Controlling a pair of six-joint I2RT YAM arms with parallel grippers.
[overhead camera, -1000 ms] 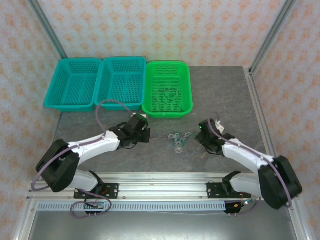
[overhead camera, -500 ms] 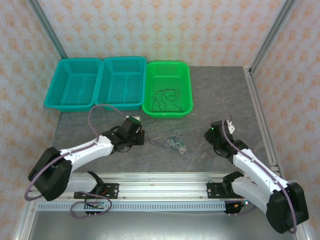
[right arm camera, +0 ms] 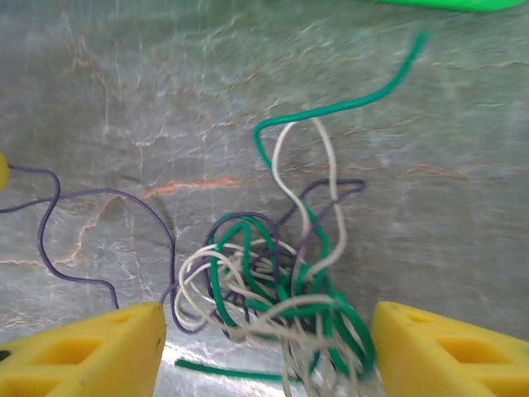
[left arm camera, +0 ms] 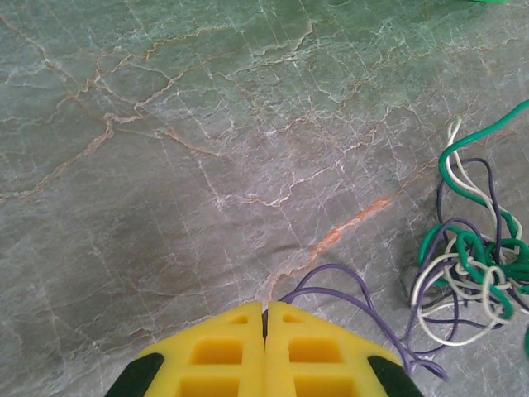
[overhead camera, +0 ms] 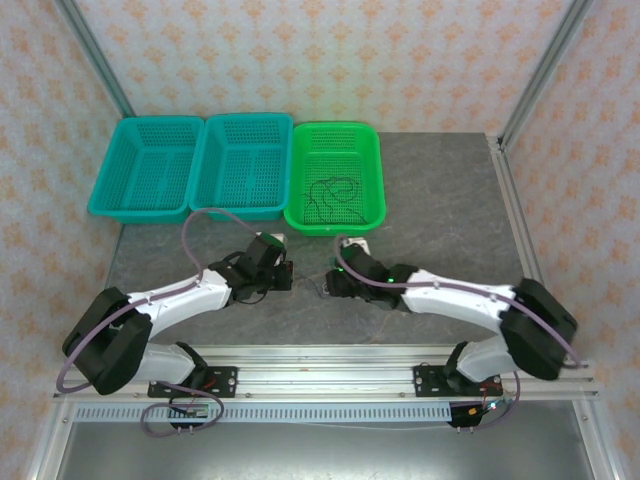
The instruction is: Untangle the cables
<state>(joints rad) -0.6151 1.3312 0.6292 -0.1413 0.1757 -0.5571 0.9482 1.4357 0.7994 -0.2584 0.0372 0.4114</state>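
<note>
Wires this thin will weigh nothing and flop, so I expect the cables (right arm camera: 273, 289), a green, white and purple clump on the desk (overhead camera: 450, 200) just in front of the green basket (overhead camera: 320, 228), to drag along whole. My left gripper (left arm camera: 265, 308) has its jaws closed, seemingly pinching the purple strand (left arm camera: 347, 289). The right gripper (right arm camera: 266, 322) straddles the clump, jaws wide. I'd take the loose green end (right arm camera: 397, 70).

Bright even light, cables (right arm camera: 307, 308) slightly blurred
</note>
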